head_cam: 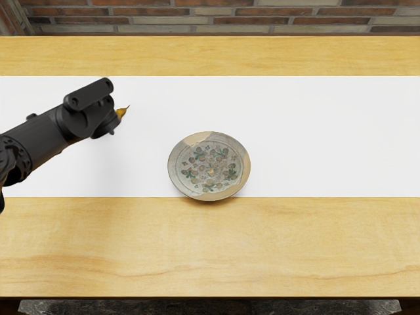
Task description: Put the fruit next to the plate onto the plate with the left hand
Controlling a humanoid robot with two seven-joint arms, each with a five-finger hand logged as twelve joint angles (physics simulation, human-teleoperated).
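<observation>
Now, your left hand (90, 110) is hiding most of the fruit (123, 112), left of the plate (174, 164); you cannot tell whether it is gripping; the white runner (315, 131) is lying under both.

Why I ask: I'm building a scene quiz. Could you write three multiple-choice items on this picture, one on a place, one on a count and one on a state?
1. Where does the plate sit?
A) on the white runner, near its front edge
B) on bare wood at the back
C) hanging off the table's edge

2. How many hands show?
A) none
B) one
C) two

3. What is the plate's state?
A) bears fruit
B) bears nothing
C) upside down

Answers:
1 A: it lies on the runner, by the front edge.
2 B: only the left hand shows, its arm entering from the left.
3 B: its patterned face is bare; a yellowish tip shows by the hand instead.
</observation>
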